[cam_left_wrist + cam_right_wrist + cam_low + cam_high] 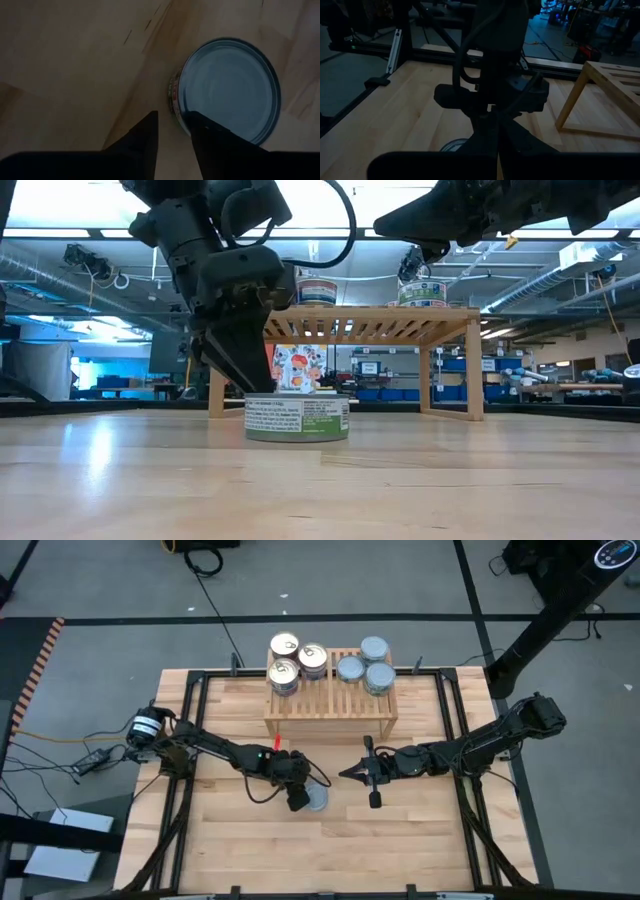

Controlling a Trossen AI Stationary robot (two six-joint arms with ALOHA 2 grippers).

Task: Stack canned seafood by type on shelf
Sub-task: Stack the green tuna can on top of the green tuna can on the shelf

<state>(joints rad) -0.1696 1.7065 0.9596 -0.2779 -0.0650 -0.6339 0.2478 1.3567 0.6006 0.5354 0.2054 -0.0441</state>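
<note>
Blue-grey silver top on the one loose tin [316,798], sitting on the tabletop [420,850] in front of the shelf [330,705], and I've got the left gripper [300,802] parked right at it. High view: three gold-top tins [285,645] grouped on the shelf's left half, three silver-top tins [375,648] on its right half, so types are sorted by side; I'd guess this loose one belongs w/ the silver group. Right gripper [347,774] hangs over the table just right of the loose tin, pointing at it, fingers pressed together, holding nothing; looks like it's waiting out of the way. Low view: the loose tin stands upright and flat on the wood, label facing the cam, w/ the left gripper coming down on its left side from above; the shelf legs are behind it, well apart, so there's room to lift w/o clipping the frame. Left wrist view: fingers [145,137] are part spread, one out over bare wood beside the tin, the other over the lid's edge, so the rim sits in the gap between them. They straddle the wall but I can't tell if they're touching it yet; not a firm pinch as far as I can see. Right wrist view: mostly the left arm's wrist [492,95] up close, a sliver of the tin's lid below it, shelf corner off to one side.
</note>
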